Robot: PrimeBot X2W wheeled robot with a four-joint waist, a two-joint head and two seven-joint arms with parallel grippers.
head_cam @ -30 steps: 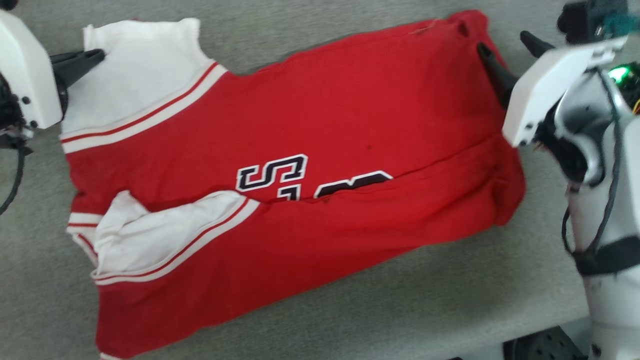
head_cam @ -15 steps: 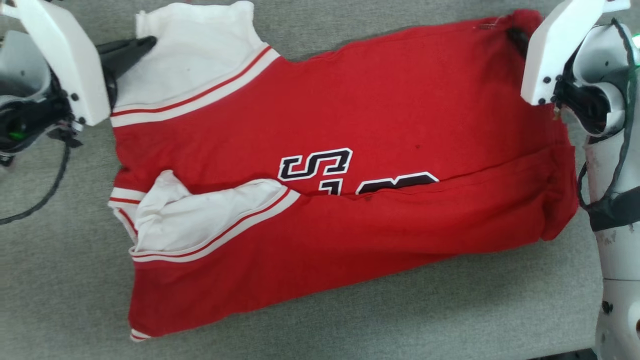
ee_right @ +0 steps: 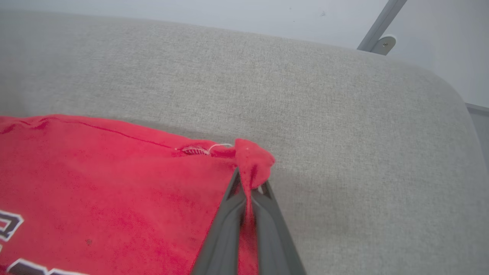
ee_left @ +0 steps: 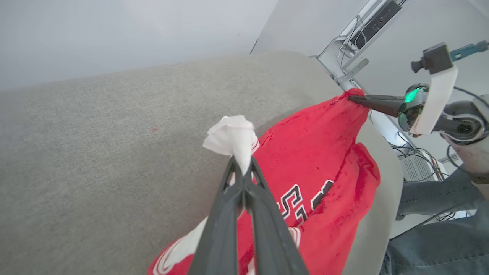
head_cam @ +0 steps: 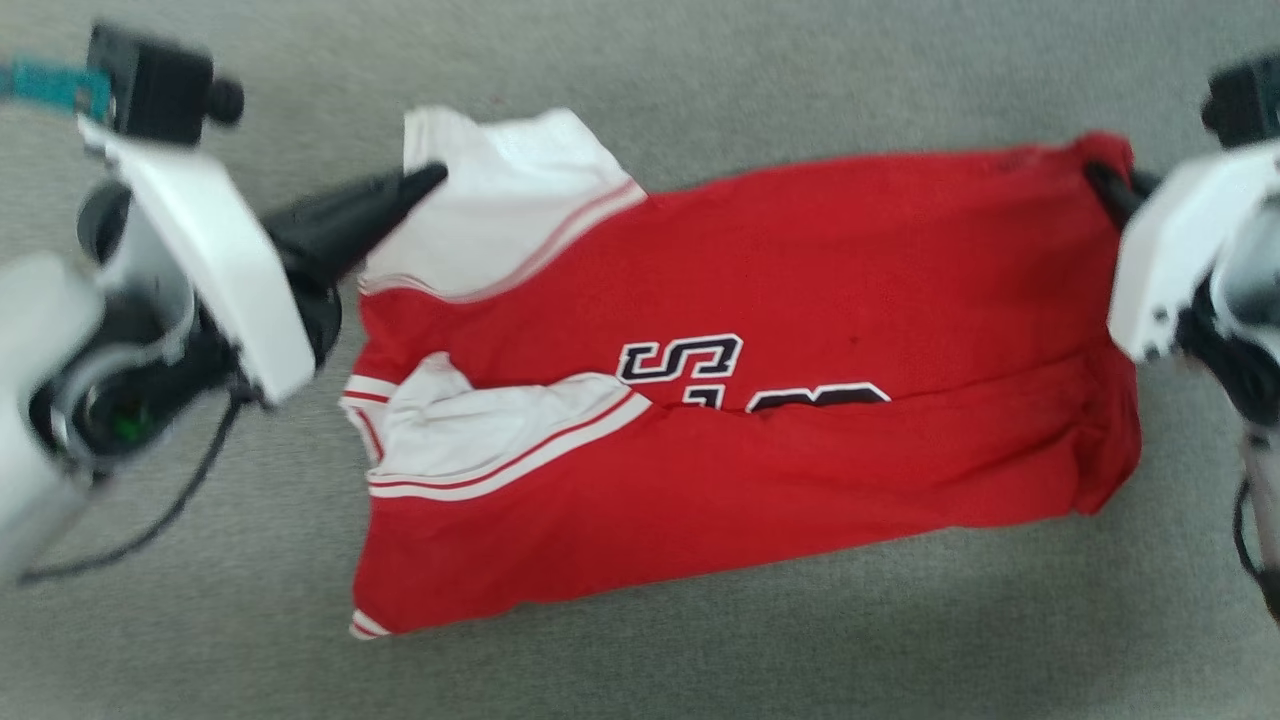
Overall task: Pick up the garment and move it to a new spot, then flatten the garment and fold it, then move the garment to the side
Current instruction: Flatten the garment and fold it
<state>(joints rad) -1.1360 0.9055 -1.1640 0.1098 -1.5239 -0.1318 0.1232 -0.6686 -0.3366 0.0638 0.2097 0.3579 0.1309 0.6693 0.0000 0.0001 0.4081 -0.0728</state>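
Head view first: jersey [head_cam: 800, 300] lies spread across the grey table [head_cam: 700, 650], lettered side up. Its near edge is folded over, so the black lettering is cut off along the fold. I see my left pincer [head_cam: 425, 178] closed on the white sleeve [head_cam: 500, 190] at the jersey's far left corner. My right pincer [head_cam: 1100, 182] is at the far right corner, its tips buried in red cloth. A second white sleeve [head_cam: 480, 430] lies on the red body nearer me. Both arms are blurred.

Left wrist view: the left pincer [ee_left: 242, 164] is clamped tight on the sleeve, whose white cloth bunches up above the fingertips. The jersey [ee_left: 324, 152] stretches away to the right pincer [ee_left: 353, 98], which pinches its red corner. That far edge looks raised a little off the table. Beyond the table edge I see a person's legs [ee_left: 431, 194] in jeans.

Right wrist view: the right pincer [ee_right: 250, 179] is closed on a small fold of the red corner, with a loose white thread [ee_right: 219, 146] just beside it. The rest of the jersey [ee_right: 95, 183] spreads to the left over the table.
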